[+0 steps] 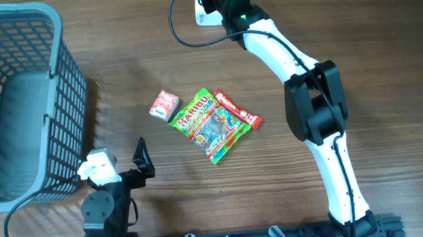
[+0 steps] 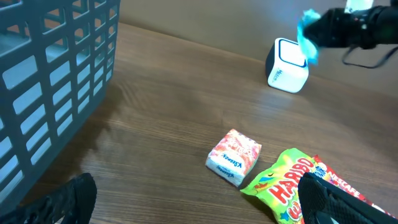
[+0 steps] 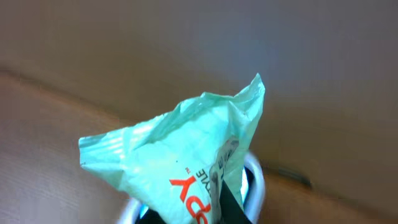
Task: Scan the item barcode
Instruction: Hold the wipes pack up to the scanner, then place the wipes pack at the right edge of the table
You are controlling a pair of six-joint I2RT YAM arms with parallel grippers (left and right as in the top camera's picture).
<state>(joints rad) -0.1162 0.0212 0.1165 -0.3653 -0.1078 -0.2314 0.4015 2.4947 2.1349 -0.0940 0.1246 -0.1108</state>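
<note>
Right wrist view shows the pale green packet (image 3: 180,155) grasped in the clenched right pincer (image 2: 320,30) above the white scanner (image 2: 287,65) at the table's far edge; advise turning its barcode squarely toward the scanner window, left pincer (image 2: 199,200) released.

matt wood-grain table (image 1: 116,65), fine streaks. basket (image 1: 63,62) is grey moulded plastic lattice, dull sheen. Haribo bag (image 1: 206,124) and red packet (image 1: 239,110): glossy printed film, crinkled. tissue pack (image 2: 234,157): soft plastic wrap, slight shine. scanner (image 2: 287,65): smooth white plastic. mint-green packet (image 3: 186,155): thin creased film, satin.
</note>
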